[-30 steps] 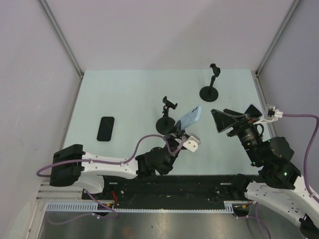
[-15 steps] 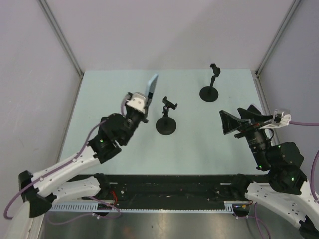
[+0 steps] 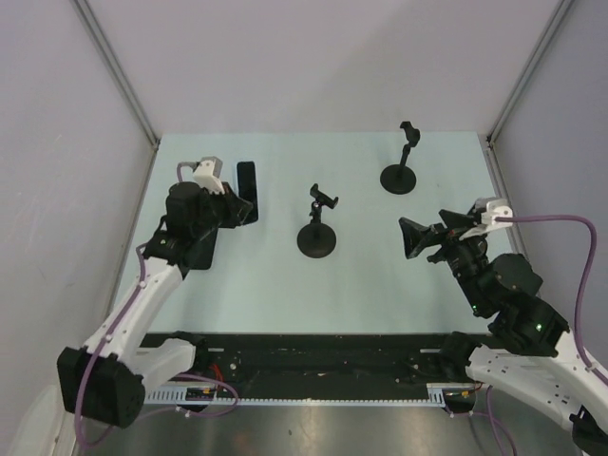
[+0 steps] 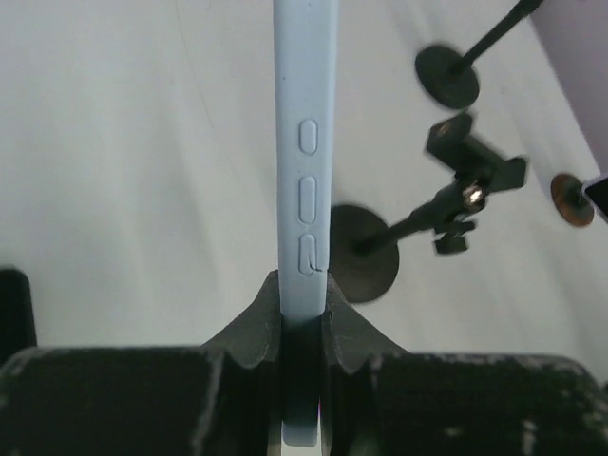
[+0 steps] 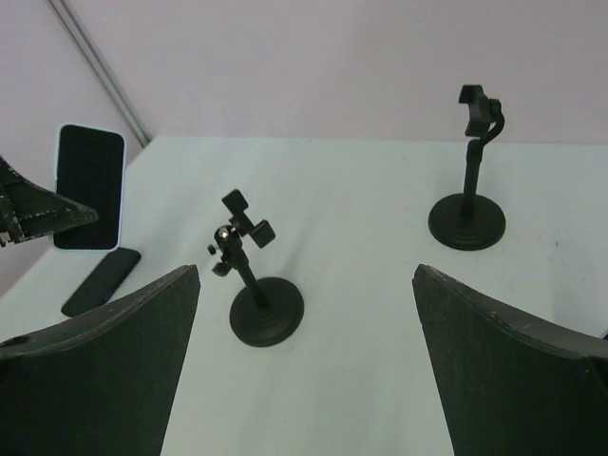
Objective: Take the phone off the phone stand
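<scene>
Second stand (image 3: 399, 178) upright far right; black phone (image 5: 102, 280) flat (left side).

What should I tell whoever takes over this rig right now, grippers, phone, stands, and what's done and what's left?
Left gripper: shut on the blue phone, held upright above the far left of the table.
Right gripper: open, empty, hovering at the near right.
The middle stand and the far stand both have empty clamps.
A black phone lies flat at the left.
Done: the blue phone is off its stand.
Left: probably just set it down on the table and let go.
</scene>
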Motion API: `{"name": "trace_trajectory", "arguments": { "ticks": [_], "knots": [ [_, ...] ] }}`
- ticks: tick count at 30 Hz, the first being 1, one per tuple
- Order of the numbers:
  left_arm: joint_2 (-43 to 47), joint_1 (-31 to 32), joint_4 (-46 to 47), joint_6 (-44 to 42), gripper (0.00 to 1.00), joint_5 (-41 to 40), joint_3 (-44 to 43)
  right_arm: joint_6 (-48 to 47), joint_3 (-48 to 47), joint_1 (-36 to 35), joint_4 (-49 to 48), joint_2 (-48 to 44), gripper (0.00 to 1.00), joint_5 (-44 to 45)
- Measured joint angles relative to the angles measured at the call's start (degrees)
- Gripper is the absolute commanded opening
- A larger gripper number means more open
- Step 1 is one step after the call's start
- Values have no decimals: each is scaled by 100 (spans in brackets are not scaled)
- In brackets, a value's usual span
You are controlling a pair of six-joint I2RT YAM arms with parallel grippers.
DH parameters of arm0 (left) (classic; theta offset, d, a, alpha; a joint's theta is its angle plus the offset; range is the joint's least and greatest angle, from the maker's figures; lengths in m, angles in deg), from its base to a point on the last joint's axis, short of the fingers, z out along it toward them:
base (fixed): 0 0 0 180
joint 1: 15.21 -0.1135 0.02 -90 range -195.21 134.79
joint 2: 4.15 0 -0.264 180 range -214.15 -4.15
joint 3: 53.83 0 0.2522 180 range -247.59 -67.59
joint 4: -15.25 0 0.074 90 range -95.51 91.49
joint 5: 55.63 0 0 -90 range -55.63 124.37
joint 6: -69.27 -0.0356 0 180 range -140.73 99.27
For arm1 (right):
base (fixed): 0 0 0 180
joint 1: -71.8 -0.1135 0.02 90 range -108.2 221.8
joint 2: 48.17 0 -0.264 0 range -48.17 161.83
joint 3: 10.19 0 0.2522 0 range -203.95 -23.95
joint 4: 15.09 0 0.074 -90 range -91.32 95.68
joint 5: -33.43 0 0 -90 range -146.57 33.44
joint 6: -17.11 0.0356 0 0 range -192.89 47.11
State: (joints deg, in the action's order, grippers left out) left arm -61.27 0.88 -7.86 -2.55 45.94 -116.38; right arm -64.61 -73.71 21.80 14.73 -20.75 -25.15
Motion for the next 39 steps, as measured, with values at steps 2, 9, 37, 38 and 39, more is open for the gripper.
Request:
{"name": "trace_trajectory", "arguments": {
  "ticks": [2, 9, 37, 38, 39],
  "knots": [
    [-350, -400, -162, 157, 0, 424, 120, -63, 0, 2, 111, 146, 100, -72],
    [-1532, -844, -905, 225, 1, 1119, 184, -299, 4, 13, 476, 557, 100, -236],
    [-3366, -2068, -1270, -310, 41, 1735, -26, -560, 210, 111, 562, 487, 100, -232],
    [-3366, -2068, -1274, -321, 44, 1700, -42, -562, 210, 114, 562, 487, 100, -232],
    [-3366, -2068, -1281, -330, 45, 1668, -52, -562, 210, 116, 562, 490, 100, -232]
  ]
}}
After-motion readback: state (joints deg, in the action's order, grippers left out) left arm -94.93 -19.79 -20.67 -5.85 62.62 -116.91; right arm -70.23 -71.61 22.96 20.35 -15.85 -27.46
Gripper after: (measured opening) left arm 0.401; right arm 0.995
